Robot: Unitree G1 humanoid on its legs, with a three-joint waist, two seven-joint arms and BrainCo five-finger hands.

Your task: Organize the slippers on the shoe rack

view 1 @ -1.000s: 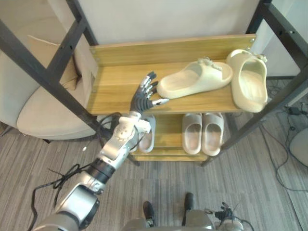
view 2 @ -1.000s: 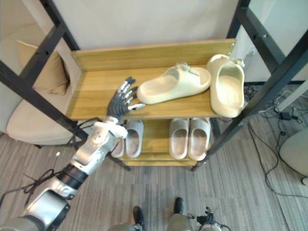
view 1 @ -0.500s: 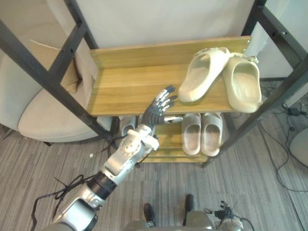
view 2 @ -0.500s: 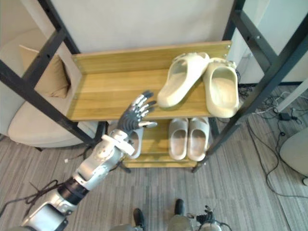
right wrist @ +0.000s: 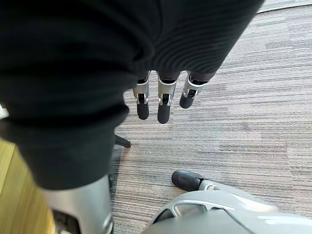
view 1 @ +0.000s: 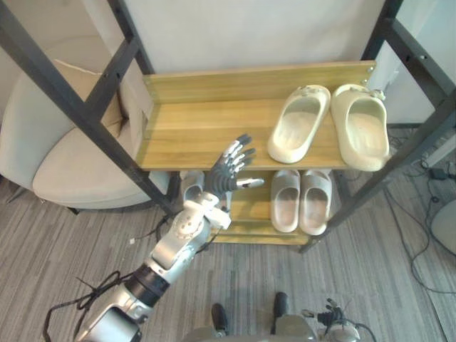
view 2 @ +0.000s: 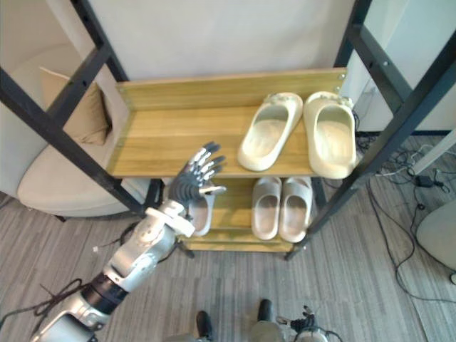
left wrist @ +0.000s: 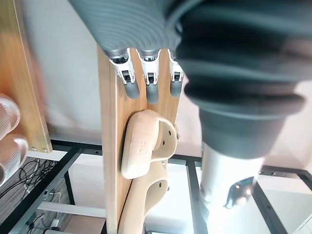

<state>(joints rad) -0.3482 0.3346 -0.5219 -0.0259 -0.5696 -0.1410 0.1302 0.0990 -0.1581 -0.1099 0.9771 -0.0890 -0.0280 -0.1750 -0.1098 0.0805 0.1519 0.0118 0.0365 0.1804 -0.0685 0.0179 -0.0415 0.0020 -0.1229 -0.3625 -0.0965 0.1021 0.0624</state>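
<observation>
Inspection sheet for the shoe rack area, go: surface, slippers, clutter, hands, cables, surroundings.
Surface: wooden top shelf in a black frame.
Job's things: left cream slipper and right cream slipper side by side at its right end, soles down; pale pair on the lower shelf.
Clutter: nothing seen.
Hands: left robot hand open by the shelf's front edge, holding nothing; right robot hand open above the carpet.
Cables: loose cables on the floor, right of the rack.
Surroundings: beige armchair at left.
</observation>
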